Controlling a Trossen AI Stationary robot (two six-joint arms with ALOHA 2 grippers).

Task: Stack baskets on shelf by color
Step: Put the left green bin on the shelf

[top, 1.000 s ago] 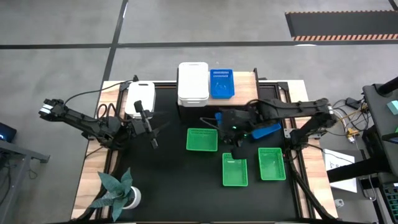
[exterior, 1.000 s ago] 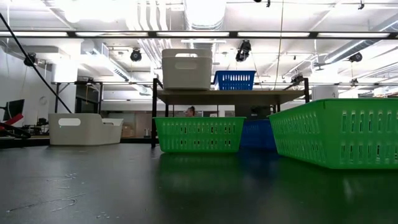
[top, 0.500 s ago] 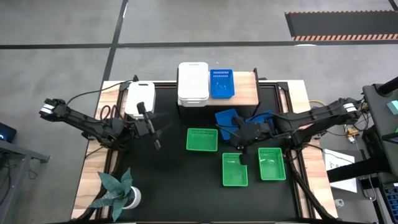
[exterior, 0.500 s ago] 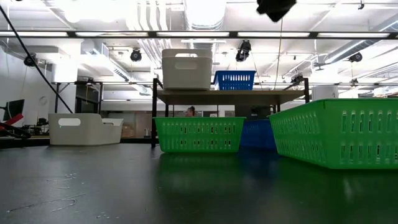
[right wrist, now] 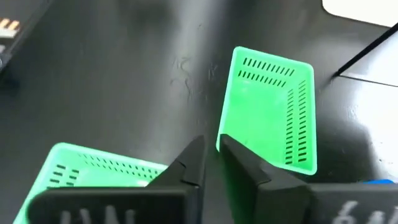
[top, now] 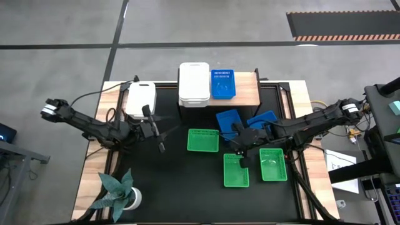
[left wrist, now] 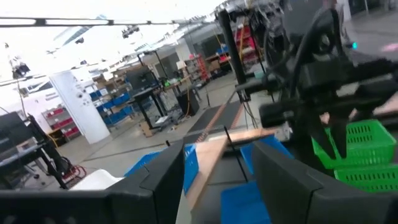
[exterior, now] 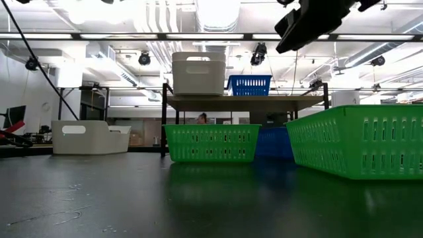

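The shelf [top: 247, 87] carries a white basket stack [top: 194, 83] and a blue basket [top: 223, 84]. On the table rest a white basket [top: 140, 98], two blue baskets [top: 230, 120] [top: 262, 119] and three green ones [top: 203, 140] [top: 236, 170] [top: 273, 164]. My right gripper [top: 237, 151] [right wrist: 211, 146] hovers between the left green basket [right wrist: 273, 118] and the middle one [right wrist: 93, 168], its fingers only a narrow gap apart, touching nothing. My left gripper [top: 156, 130] [left wrist: 217, 186] is open wide above the table, near the white basket.
A potted plant [top: 122, 190] stands at the table's near left corner. Cables run along the left arm. Bare black tabletop [top: 175, 181] lies between the plant and the green baskets. In the low view the right arm [exterior: 317, 20] hangs in from above.
My right arm has drawn back toward the table's right, and its gripper has moved toward the near edge and down, from over the blue baskets to the green ones. Both blue baskets on the table now show uncovered.
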